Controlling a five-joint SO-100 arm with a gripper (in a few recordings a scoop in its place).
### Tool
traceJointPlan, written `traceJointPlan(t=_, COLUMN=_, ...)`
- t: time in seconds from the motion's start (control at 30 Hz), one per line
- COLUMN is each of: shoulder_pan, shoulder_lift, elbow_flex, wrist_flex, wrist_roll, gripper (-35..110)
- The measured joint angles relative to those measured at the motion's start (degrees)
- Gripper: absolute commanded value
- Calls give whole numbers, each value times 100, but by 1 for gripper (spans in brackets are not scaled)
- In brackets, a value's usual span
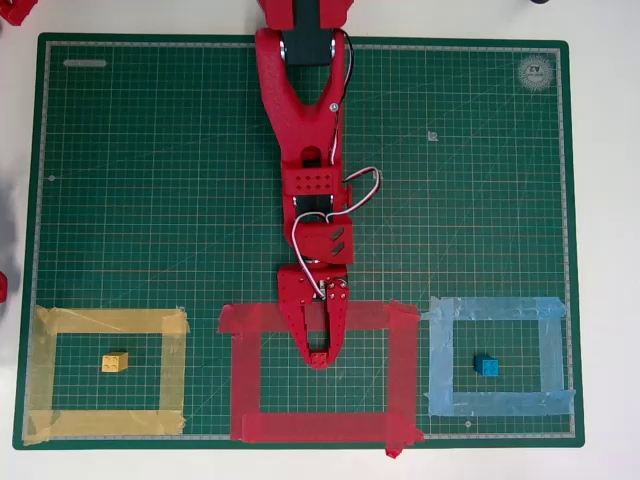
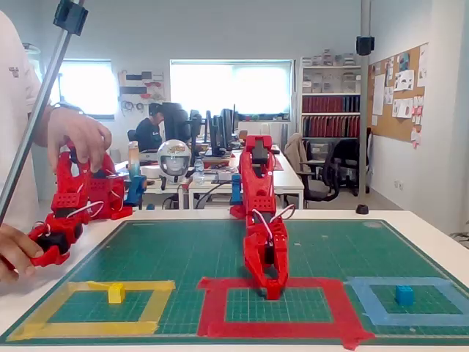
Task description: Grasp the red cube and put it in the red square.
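The red arm [image 1: 300, 100] reaches down the middle of the green cutting mat [image 1: 150, 200] in the overhead view, and its gripper [image 1: 319, 353] crosses the top strip of the red square [image 1: 325, 427], so the tips sit over the green inside the frame, near its upper edge. The jaws are drawn narrow, almost to a point. In the fixed view a small blocky red shape at the tips, down at mat level, looks like the red cube [image 2: 272, 291]. Red plastic against red plastic blurs its outline, so I cannot tell whether the claw is gripping it or only closed beside it, nor which way its faces turn. The arm's own fingers are what blocks the view of it from above. The red square is wide matte tape, a little wrinkled, with a loose end at its lower right corner; its long axis runs left to right in the overhead view. To its left lies a yellow tape frame [image 1: 45, 370] with a studded yellow block [image 1: 115, 361] inside. To its right a light blue tape frame [image 1: 553, 350] holds a blue block [image 1: 486, 365]. Both blocks lie well apart from the gripper. The mat is gridded with fine pale lines and lies on a white table [image 1: 600, 200]
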Motion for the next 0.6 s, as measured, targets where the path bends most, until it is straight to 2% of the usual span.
traceJointPlan(t=0.1, shoulder_pan=0, shoulder_lift=0, elbow_flex=0, wrist_flex=0, wrist_roll=0, gripper=0)
traceJointPlan(t=0.27, shoulder_pan=0, shoulder_lift=0, elbow_flex=0, wrist_flex=0, wrist_roll=0, gripper=11)
traceJointPlan(t=0.6, shoulder_pan=0, shoulder_lift=0, elbow_flex=70, wrist_flex=0, wrist_roll=0, gripper=16)
